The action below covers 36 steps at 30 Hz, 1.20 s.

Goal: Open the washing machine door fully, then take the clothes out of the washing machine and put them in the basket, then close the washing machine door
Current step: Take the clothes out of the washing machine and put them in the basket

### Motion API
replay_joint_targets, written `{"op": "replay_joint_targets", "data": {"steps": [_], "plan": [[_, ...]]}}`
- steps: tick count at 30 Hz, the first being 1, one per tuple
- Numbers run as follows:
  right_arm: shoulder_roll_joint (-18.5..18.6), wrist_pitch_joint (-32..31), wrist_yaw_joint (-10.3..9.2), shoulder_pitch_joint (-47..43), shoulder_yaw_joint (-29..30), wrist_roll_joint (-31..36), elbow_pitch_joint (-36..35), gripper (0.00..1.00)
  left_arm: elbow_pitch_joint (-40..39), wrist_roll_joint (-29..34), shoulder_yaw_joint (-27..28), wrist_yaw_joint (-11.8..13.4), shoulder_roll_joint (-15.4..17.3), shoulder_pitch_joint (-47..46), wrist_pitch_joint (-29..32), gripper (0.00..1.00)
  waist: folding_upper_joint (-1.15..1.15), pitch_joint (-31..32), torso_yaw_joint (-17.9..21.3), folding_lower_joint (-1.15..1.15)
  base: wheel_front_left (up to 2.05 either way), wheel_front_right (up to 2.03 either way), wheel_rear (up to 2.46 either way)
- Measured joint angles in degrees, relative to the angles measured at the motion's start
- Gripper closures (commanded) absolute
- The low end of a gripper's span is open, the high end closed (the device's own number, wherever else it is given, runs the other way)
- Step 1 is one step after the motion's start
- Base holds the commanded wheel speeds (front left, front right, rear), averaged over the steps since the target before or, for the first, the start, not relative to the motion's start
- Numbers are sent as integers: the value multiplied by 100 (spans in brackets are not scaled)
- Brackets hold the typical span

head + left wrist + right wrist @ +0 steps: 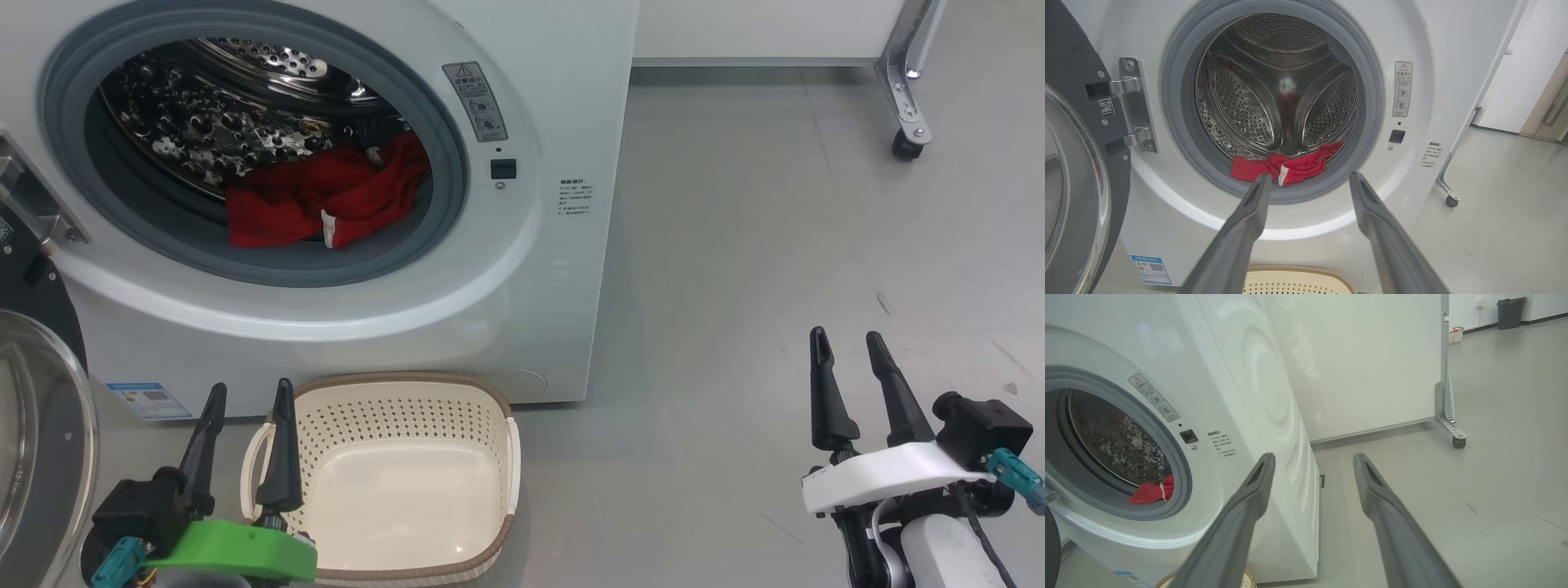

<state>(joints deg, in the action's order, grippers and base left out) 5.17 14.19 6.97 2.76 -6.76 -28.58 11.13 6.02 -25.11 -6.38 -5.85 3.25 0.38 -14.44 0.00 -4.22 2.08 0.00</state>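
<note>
Washing machine door [33, 425] swung out, left of washing machine [555, 269]. Clothes [326, 204] at drum's front lip, long axis across the opening. Basket [392, 377] on floor just before machine's front. Left gripper [251, 385], right gripper [846, 333]: fingers spread, empty. Left wrist view gives drum's back wall; head view, basket's inside.

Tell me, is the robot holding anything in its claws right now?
No, nothing is held. The left claw and the right claw are both open and empty, and the red clothes lie inside the washing machine.
</note>
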Motion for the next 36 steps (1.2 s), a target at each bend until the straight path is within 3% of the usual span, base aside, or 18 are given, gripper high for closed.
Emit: {"op": "replay_joint_targets", "data": {"steps": [18, 25, 36], "plan": [[-18, 0, 1, 26, -160, 21, -49, 0, -37, 59, 89, 57, 16, 1, 26, 0, 0, -386, 185, 0, 0, 0, 0], [-41, 0, 1, 52, -187, 21, -115, 0, -86, 176, 243, 181, 229, -120, 267, 0, 0, -750, 376, 0, 0, 0, 0], [-107, 1, 1, 446, -290, -4, -216, 0, -96, -111, 802, 427, 567, -1093, 947, 0, 0, -1409, 843, 0, 0, 0, 0]]}}
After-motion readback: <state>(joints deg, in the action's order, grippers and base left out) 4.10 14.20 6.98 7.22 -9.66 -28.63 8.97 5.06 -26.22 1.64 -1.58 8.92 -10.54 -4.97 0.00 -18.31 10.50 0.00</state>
